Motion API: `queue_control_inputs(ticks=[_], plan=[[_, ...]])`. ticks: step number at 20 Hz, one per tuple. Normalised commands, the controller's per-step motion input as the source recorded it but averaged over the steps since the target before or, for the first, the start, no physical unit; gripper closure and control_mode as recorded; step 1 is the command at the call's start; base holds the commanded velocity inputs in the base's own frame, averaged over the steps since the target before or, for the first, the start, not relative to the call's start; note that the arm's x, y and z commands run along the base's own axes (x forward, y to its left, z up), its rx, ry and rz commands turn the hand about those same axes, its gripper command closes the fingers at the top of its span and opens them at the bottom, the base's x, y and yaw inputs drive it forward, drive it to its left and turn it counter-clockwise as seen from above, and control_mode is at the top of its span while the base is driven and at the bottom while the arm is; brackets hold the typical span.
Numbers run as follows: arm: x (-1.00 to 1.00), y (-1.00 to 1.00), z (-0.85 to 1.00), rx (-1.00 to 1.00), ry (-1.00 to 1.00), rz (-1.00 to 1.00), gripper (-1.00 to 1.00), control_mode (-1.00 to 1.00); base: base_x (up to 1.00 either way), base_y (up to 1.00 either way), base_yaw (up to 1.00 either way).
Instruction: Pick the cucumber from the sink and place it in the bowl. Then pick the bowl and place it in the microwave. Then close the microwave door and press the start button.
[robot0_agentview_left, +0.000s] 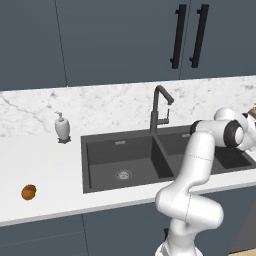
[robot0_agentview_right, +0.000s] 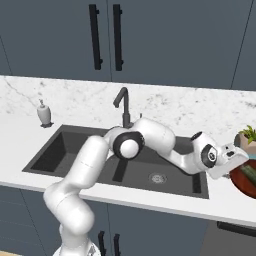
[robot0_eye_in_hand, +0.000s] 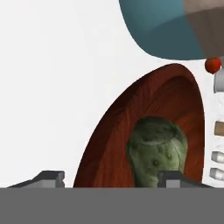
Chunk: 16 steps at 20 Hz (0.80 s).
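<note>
Right base view: white marble counter (robot0_agentview_right: 150, 197), grey cabinets (robot0_agentview_right: 165, 40), dark sink (robot0_agentview_right: 60, 150). Gripper (robot0_eye_in_hand: 109, 177) spread, over red-brown bowl (robot0_eye_in_hand: 113, 131) right of sink; cucumber (robot0_eye_in_hand: 156, 151) lies inside.

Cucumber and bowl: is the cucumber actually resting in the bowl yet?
Touching. The hand view shows the cucumber lying against the inner wall of the reddish-brown bowl, no gap visible; the right base view also shows it inside the bowl.

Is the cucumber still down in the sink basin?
No, in the hand view the cucumber lies inside the reddish-brown bowl on the white counter, between the gripper fingertips.
</note>
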Motion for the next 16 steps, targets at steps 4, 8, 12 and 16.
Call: queue_control_inputs(ticks=[4, 8, 12, 16], plan=[[-0.21, -0.01, -0.11, 0.02, -0.02, 0.0, 1.0, -1.0, 0.0, 0.0, 0.0], [-0.39, 0.06, -0.26, 0.02, -0.09, 0.0, 1.0, -1.0, 0.0, 0.0, 0.0], [-0.66, 0.37, -0.04, 0.0, -0.15, -0.04, 1.0, -1.0, 0.0, 0.0, 0.0], [-0.69, 0.89, 0.73, 0.0, -0.26, -0.01, 1.0, -1.0, 0.0, 0.0, 0.0]])
